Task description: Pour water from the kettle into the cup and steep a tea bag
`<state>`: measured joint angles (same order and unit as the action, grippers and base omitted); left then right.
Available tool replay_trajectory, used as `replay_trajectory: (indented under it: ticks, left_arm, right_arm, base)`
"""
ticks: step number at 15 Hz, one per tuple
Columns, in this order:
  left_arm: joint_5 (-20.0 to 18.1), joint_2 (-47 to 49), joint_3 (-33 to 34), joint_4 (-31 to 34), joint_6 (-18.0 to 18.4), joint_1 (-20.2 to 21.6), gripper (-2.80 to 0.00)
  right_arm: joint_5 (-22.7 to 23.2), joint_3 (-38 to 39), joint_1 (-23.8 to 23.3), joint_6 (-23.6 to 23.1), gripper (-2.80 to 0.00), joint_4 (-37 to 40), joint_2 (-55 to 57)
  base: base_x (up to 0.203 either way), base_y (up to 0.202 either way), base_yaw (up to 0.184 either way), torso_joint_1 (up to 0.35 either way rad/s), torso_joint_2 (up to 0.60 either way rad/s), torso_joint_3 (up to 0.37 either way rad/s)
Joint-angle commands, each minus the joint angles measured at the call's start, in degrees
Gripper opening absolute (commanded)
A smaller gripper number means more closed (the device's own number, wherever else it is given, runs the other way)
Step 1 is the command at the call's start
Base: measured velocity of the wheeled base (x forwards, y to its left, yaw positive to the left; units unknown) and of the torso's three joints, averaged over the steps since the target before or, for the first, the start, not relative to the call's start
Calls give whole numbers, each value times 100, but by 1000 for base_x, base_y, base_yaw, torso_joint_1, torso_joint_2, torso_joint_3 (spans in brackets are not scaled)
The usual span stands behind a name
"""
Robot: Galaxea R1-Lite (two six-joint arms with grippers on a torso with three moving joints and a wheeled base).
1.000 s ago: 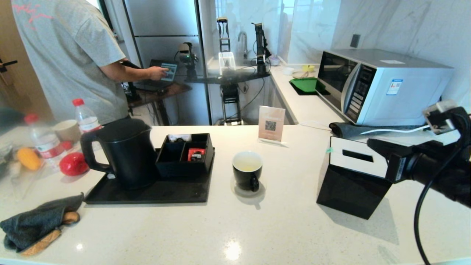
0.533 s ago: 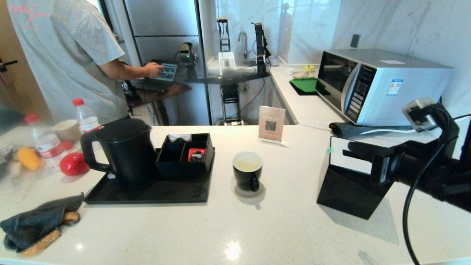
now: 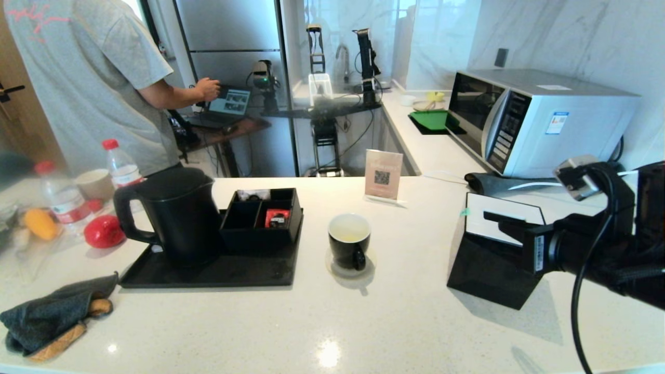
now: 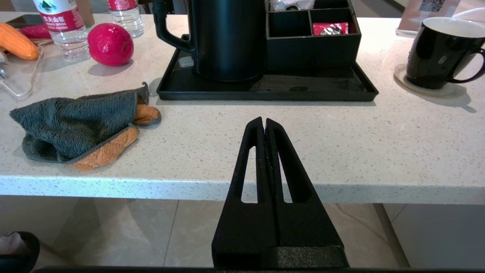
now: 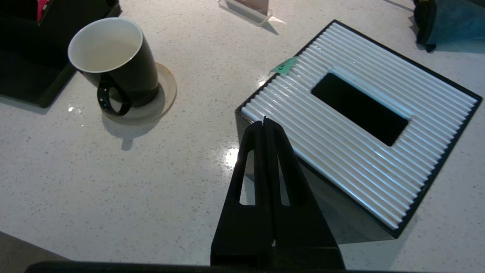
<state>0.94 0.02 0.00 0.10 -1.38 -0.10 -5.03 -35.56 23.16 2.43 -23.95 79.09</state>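
The black kettle (image 3: 176, 213) stands on the black tray (image 3: 208, 275) at the left, lid down. The black cup (image 3: 349, 240) sits on a coaster mid-counter, with pale water (image 5: 102, 53) low inside it. Of the tea bag only a small teal tag (image 3: 464, 212) shows, lying at the corner of the tissue box (image 3: 493, 270); its pouch and string are hidden. My right gripper (image 3: 491, 215) hovers shut over that box's ribbed white lid (image 5: 360, 110), right of the cup and apart from the tag (image 5: 284, 65). My left gripper (image 4: 264, 120) is shut and empty, low before the counter's front edge.
A black organiser (image 3: 260, 218) holding a red packet (image 3: 275, 217) shares the tray. Bottles, a paper cup, a red fruit (image 3: 104, 231) and a cloth (image 3: 52, 317) lie at the left. A microwave (image 3: 540, 122) stands back right, a card stand (image 3: 383, 176) behind the cup, and a person at the back left.
My right arm has swung left over the tissue box and then dipped a little. The person's hand has pulled back from the laptop. Kettle, cup and tag have not moved.
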Motion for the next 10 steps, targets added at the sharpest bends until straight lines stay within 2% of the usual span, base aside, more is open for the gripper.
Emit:
replay_trajectory:
  ticks: [1, 3, 6, 10]
  left_arm:
    - [3, -2, 0, -1, -3, 1, -280]
    - [3, -2, 0, -1, -3, 1, -280]
    - [3, -2, 0, -1, -3, 1, -280]
    - [3, -2, 0, -1, -3, 1, -280]
  right_arm:
    - [-6, -196, 127, 3, -280, -15, 253]
    - [-23, -598, 198, -4, -280, 27, 511]
    - [-123, -1308, 215, -12, -280, 615, 721]
    - [-138, -1520, 259, -5, -280, 963, 770]
  base:
    - [0, 0, 0, 0, 0, 0]
    - [0, 0, 0, 0, 0, 0]
    - [0, 0, 0, 0, 0, 0]
    - [0, 0, 0, 0, 0, 0]
